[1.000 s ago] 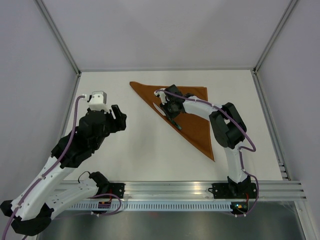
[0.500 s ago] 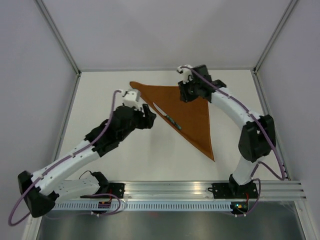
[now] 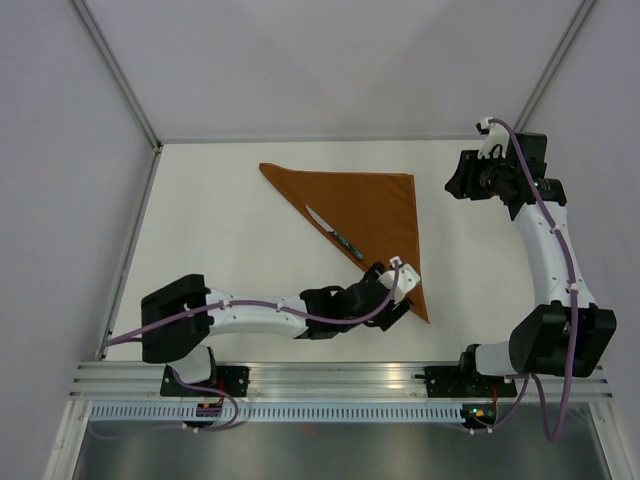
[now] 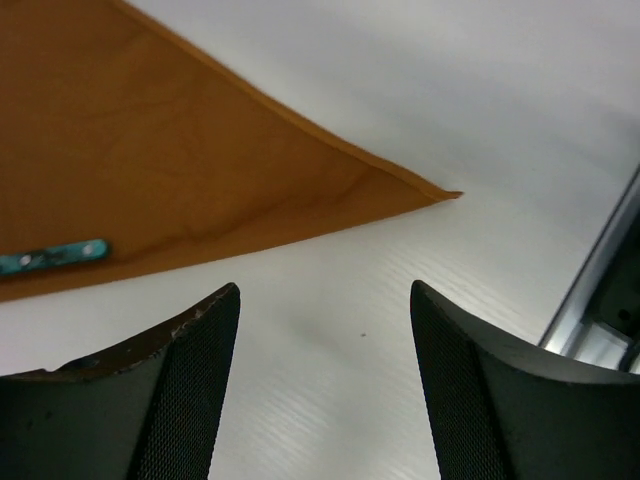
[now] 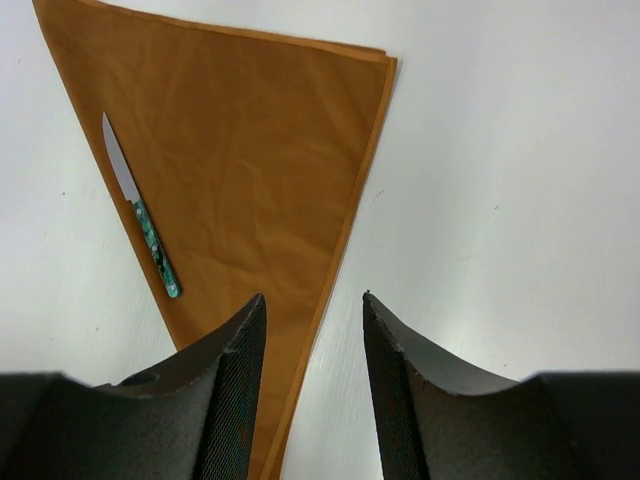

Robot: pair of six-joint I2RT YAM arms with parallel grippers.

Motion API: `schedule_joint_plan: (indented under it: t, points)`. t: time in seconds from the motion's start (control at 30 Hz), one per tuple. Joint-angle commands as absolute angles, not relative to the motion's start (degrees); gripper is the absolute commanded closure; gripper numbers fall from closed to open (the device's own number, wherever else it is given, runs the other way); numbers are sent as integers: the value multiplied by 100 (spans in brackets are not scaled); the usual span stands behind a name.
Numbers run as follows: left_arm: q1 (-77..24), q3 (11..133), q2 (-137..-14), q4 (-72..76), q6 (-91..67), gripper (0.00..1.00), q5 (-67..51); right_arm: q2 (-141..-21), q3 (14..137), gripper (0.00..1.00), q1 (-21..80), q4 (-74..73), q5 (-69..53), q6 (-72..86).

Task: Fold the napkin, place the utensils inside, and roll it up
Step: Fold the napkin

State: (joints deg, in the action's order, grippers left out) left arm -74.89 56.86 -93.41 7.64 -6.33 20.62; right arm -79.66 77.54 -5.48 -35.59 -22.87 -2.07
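The rust-orange napkin (image 3: 375, 215) lies folded into a triangle on the white table. The knife (image 3: 335, 232), with a silver blade and a teal handle, lies on it along the long left edge. My left gripper (image 3: 390, 298) is open and empty, low over the table just left of the napkin's near tip. In the left wrist view that gripper (image 4: 323, 290) faces bare table, with the napkin (image 4: 150, 150) and the end of the knife's handle (image 4: 50, 258) beyond. My right gripper (image 3: 452, 186) is open and empty, right of the napkin's far right corner. The right wrist view (image 5: 313, 297) shows the napkin (image 5: 260, 150) and the knife (image 5: 140, 210).
The white table (image 3: 220, 250) is walled by pale panels with aluminium frame posts (image 3: 120, 75) at the corners. A metal rail (image 3: 340, 375) runs along the near edge and also shows in the left wrist view (image 4: 600, 290). My left arm lies stretched along the near side.
My left arm has swung from the table's left side to the napkin's near tip. My right gripper has drawn back from over the knife to the far right. The knife stays on the napkin.
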Motion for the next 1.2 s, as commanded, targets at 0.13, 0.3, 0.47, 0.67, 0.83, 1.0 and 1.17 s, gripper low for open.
schedule_joint_plan:
  t: [0.13, 0.3, 0.47, 0.67, 0.83, 1.0, 1.17]
  points:
    - [-7971, 6047, -9983, 1880, -18, 25, 1643, -8086, 7374, 50, -694, -3481, -2566, -141]
    - [-8366, 6222, -10589, 2345, 640, 25, 2055, -8262, 7322, 50, -694, -3410, -2435, -176]
    - [-8473, 6258, -11038, 2707, 1028, 26, 2232, -8350, 7269, 50, -703, -3428, -2364, -211]
    - [-8481, 6354, -11452, 3041, 1511, 28, 2505, -8367, 7225, 50, -703, -3410, -2364, -246]
    - [-8499, 6425, -11742, 3357, 1845, 30, 2829, -8429, 7225, 50, -703, -3428, -2391, -237]
    - [-8525, 6530, -12023, 3568, 2188, 30, 2892, -8437, 7207, 49, -703, -3419, -2417, -237]
    - [-8525, 6618, -12225, 3577, 2364, 31, 2883, -8464, 7207, 49, -703, -3419, -2408, -246]
